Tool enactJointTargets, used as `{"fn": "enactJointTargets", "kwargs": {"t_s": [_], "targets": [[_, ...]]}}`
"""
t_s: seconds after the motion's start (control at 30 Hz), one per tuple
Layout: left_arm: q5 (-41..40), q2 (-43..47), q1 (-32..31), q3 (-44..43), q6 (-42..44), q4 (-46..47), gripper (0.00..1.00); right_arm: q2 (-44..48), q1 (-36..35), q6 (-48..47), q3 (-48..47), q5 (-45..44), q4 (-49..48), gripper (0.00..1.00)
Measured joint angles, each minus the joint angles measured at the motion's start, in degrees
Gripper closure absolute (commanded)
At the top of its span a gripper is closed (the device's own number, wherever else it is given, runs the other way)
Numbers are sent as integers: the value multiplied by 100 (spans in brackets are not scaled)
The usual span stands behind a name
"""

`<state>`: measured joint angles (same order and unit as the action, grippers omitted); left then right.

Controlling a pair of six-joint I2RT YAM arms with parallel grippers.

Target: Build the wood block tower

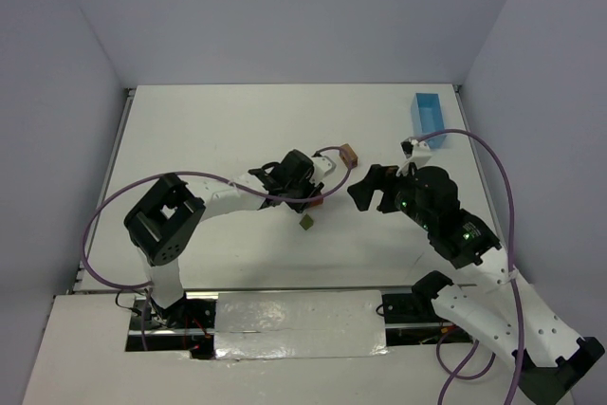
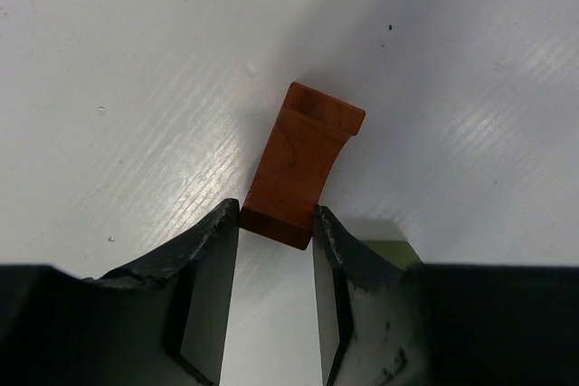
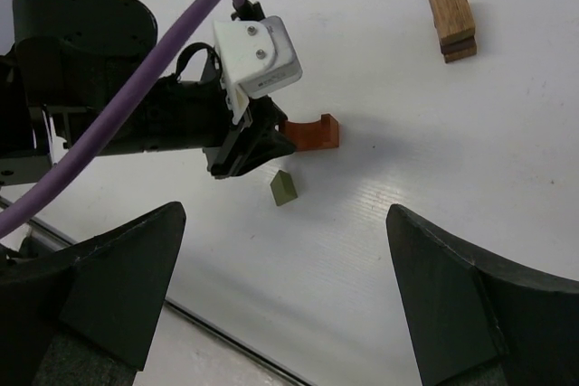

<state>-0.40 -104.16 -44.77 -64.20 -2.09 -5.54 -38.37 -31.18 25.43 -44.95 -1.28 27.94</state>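
Observation:
An orange arch block (image 2: 303,155) is held just above the white table; it also shows in the right wrist view (image 3: 312,131). My left gripper (image 2: 276,223) has its two fingertips pressed against the sides of the block's near end. A small olive green block (image 3: 283,188) lies just beside it (image 1: 306,222). A tan block on a dark red block forms a short stack (image 1: 348,153) further back (image 3: 452,6). My right gripper (image 1: 375,189) is open and empty, raised above the table to the right of the left gripper.
A light blue tray (image 1: 429,119) stands at the back right near the wall. The left arm's purple cable (image 3: 163,51) loops over its wrist. The table's front edge (image 3: 226,341) runs well away from the right gripper.

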Motion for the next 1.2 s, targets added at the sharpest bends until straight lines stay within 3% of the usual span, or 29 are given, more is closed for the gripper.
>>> {"fn": "enactJointTargets", "kwargs": {"t_s": [0.33, 0.6, 0.87, 1.2], "targets": [[-219, 177, 125, -450, -632, -212, 100, -87, 160, 162, 295, 55, -435, 0], [319, 951, 398, -728, -1720, -581, 100, 212, 507, 326, 1014, 837, -1543, 0], [1572, 2240, 417, -450, -3130, -396, 100, 33, 734, 1419, 1683, 2107, -3560, 0], [2531, 3547, 415, 592, -4677, 1156, 100, -98, 750, 2929, 2533, 2813, -6133, 7]]}}
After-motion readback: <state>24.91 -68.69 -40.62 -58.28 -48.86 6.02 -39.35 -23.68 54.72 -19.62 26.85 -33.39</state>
